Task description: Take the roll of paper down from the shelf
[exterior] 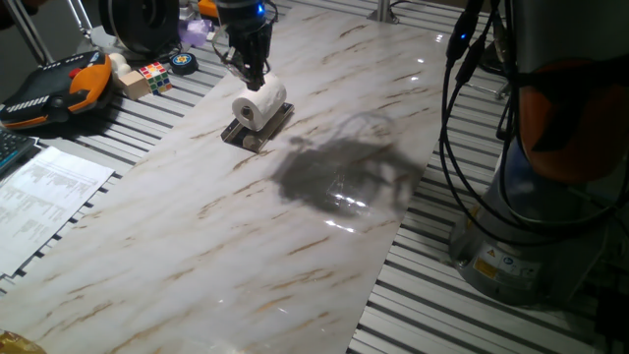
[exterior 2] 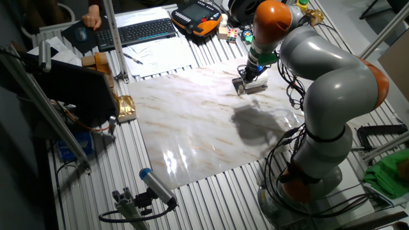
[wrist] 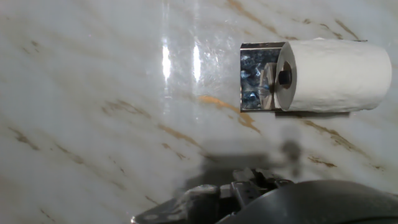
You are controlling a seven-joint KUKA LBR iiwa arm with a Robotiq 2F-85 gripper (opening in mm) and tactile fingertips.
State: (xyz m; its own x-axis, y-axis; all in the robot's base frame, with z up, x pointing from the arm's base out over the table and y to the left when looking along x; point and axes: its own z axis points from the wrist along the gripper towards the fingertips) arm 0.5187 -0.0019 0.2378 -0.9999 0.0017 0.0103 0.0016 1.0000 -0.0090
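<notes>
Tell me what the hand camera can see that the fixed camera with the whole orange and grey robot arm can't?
Only the hand view shows the roll of paper close up: its round end with the dark core hole, and the shiny end of the shelf under it.

Only that fixed view shows the whole arm, the keyboard and the gripper right at the shelf; the roll is too small there to pick out.

Both show the marble tabletop.

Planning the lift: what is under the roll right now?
The roll lies on its side on the shelf, a low dark rack on the marble table. The shelf surface beneath the roll is hidden.
</notes>
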